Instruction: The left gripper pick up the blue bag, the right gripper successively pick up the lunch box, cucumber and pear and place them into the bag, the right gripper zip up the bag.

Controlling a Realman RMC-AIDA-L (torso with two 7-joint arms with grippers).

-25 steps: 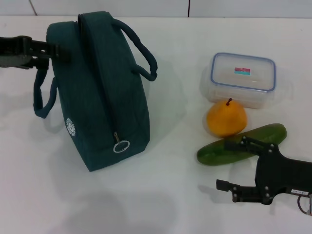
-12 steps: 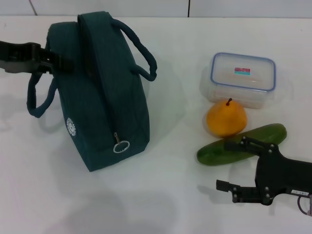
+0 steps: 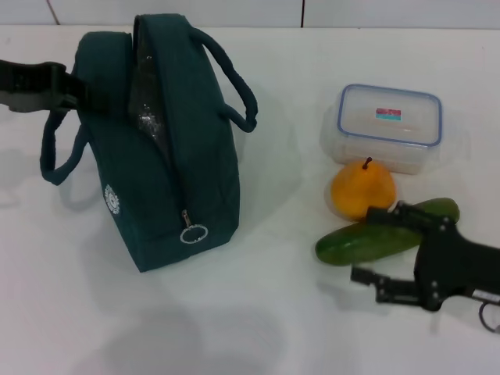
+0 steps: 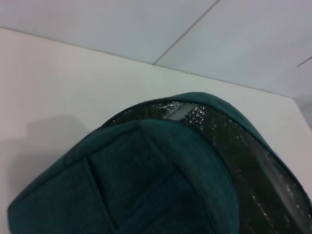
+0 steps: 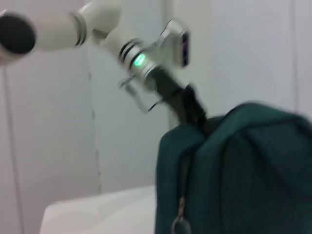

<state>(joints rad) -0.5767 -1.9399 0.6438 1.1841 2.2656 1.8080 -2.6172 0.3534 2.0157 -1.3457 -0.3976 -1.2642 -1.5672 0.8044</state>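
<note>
White tabletop, pale wall behind. Blue bag (image 3: 160,148) stands upper left of the head frame, mouth parted with foil lining (image 3: 148,117) showing. Left tool (image 3: 66,87) at far left is clamped on the bag's top edge by the handle. Right tool (image 3: 375,246) sits lower right, fingers spread, holding nothing, just beside the cucumber (image 3: 387,232). Pear (image 3: 362,190) and lunch box (image 3: 389,126) lie above it. Progress: bag gripped; all three items still outside, zipper pull (image 3: 193,232) untouched.
</note>
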